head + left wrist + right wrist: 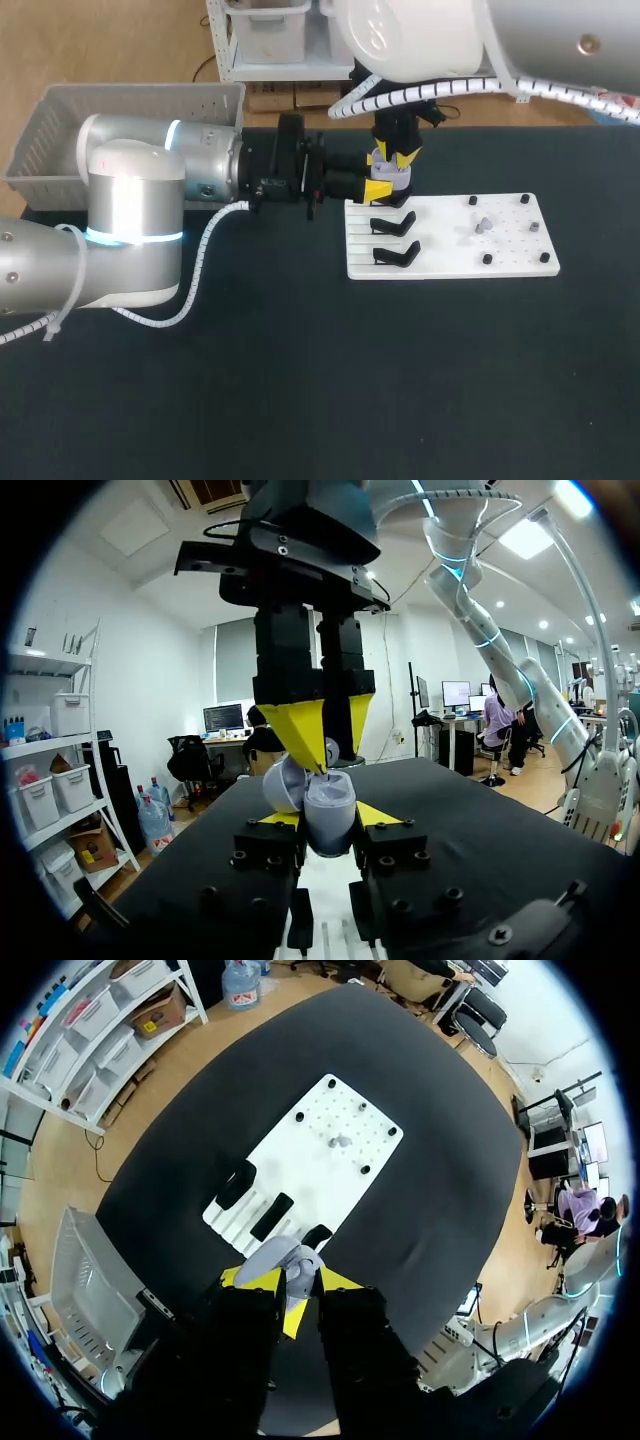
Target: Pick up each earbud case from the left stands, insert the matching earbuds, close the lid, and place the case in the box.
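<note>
Left end effector comes in level from the left, clenched on the earbud case, one yellow tip on either side of the body. The lid hangs open to one side. The case is held in the air over the far left corner of the white board, clear of the worktop. Right end effector points straight down over it, clenched on a small pale earbud just above the case's mouth. We cannot see into the sockets from any view.

Risks, as we judge them:
- Earbud off-centre or wrongly turned for its socket. Pressing down would jam it on the rim or squeeze it out of the tips.
- The case is held by two side contacts only. Its shell looks smooth and rounded, so a downward push could tilt it or slide it in the grip.
- The two end effectors are very close. A small sideways error would knock tip against tip.
- The right tips could snag the open lid beside them and lever the case.
- Letting go too early would leave the earbud proud, and the lid would not shut.
- The box is far left, well apart. A loosened grip could drop the case on that carry.
</note>
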{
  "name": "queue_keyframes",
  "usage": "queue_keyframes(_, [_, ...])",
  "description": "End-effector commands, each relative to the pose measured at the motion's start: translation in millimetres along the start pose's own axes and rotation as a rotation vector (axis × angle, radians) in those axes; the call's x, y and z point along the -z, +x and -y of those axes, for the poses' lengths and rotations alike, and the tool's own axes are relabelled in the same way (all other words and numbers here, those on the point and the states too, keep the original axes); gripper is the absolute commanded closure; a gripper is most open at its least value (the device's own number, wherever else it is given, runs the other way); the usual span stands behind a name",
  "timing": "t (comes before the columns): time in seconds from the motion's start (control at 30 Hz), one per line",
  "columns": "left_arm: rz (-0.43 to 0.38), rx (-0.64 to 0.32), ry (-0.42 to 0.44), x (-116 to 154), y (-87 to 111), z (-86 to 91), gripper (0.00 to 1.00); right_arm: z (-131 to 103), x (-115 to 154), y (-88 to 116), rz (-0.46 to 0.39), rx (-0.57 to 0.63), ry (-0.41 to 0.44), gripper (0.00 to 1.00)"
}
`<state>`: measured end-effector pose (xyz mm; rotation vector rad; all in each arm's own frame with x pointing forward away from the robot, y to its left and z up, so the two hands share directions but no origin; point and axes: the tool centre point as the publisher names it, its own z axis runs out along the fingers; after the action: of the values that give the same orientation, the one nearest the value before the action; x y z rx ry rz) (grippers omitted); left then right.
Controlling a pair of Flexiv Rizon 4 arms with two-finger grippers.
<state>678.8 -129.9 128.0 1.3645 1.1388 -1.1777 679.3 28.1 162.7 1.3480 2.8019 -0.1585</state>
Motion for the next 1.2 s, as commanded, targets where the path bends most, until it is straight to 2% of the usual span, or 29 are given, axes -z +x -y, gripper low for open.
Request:
queue_keyframes(0.03, [0.001,-0.003,-0.007,-0.4,-0.3,2.1,1.0,-0.6,-3.3,-0.8,-0.002,0.004,-0.004,1.0])
queue_keyframes(0.07, [0.001,-0.003,-0.007,-0.4,-0.3,2.1,1.0,0.0,-3.4,-0.7,-0.001,0.005,-0.007,1.0])
queue_keyframes(0.1, [0.001,-0.003,-0.007,-0.4,-0.3,2.1,1.0,0.5,-3.4,-0.4,-0.001,0.008,-0.011,0.87])
queue_keyframes(0.13, [0.001,-0.003,-0.007,-0.4,-0.3,2.1,1.0,1.8,-2.7,0.7,0.0,0.01,-0.014,0.56])
queue_keyframes(0.17, [0.001,-0.003,-0.007,-0.4,-0.3,2.1,1.0,3.4,-1.7,1.9,0.003,0.015,-0.02,0.39])
queue_keyframes(0.23, [0.001,-0.003,-0.007,-0.4,-0.3,2.1,1.0,7.7,0.2,5.2,0.004,0.025,-0.024,0.26])
queue_keyframes(0.37, [0.001,-0.003,-0.007,-0.4,-0.3,2.1,1.0,18.6,3.9,14.8,-0.01,0.084,-0.057,0.28])
queue_keyframes(0.43, [0.001,-0.003,-0.007,-0.4,-0.3,2.1,1.0,26.1,8.5,19.9,-0.021,0.146,-0.132,0.31])
queue_keyframes(0.5, [0.001,-0.003,-0.007,-0.4,-0.3,2.1,1.0,33.3,11.5,22.7,0.033,0.246,-0.197,0.33])
queue_keyframes(0.53, [0.001,-0.003,-0.007,-0.4,-0.3,2.1,1.0,38.1,11.6,23.8,0.014,0.297,-0.261,0.29])
queue_keyframes(0.57, [0.001,-0.003,-0.007,-0.4,-0.3,2.1,1.0,43.2,11.7,24.8,0.044,0.369,-0.311,0.16])
queue_keyframes(0.63, [0.001,-0.003,-0.007,-0.4,-0.3,2.1,1.0,54.8,6.1,23.2,0.091,0.438,-0.309,0.11])
queue_keyframes(0.8, [0.001,-0.003,-0.007,-0.4,-0.3,2.1,1.0,77.5,1.2,7.5,0.106,0.455,-0.366,0.07])
queue_keyframes(0.83, [0.001,-0.003,-0.007,-0.4,-0.3,2.1,1.0,81.6,1.4,3.7,0.127,0.452,-0.371,0.13])
queue_keyframes(0.87, [0.001,-0.003,-0.007,-0.4,-0.3,2.1,1.0,85.0,1.5,0.9,0.132,0.451,-0.376,0.23])
queue_keyframes(0.9, [0.001,-0.003,-0.007,-0.4,-0.3,2.1,1.0,88.1,1.7,-2.3,0.134,0.448,-0.388,0.26])
queue_keyframes(1.0, [0.001,-0.003,-0.007,-0.4,-0.3,2.1,1.0,94.9,-1.1,-10.0,0.133,0.456,-0.384,0.24])
queue_keyframes(1.07, [0.001,-0.003,-0.007,-0.4,-0.3,2.1,1.0,98.6,-4.1,-17.1,0.129,0.461,-0.388,0.34])
queue_keyframes(1.2, [0.001,-0.003,-0.007,-0.4,-0.3,2.1,1.0,104.0,-12.1,-30.0,0.115,0.467,-0.389,0.24])
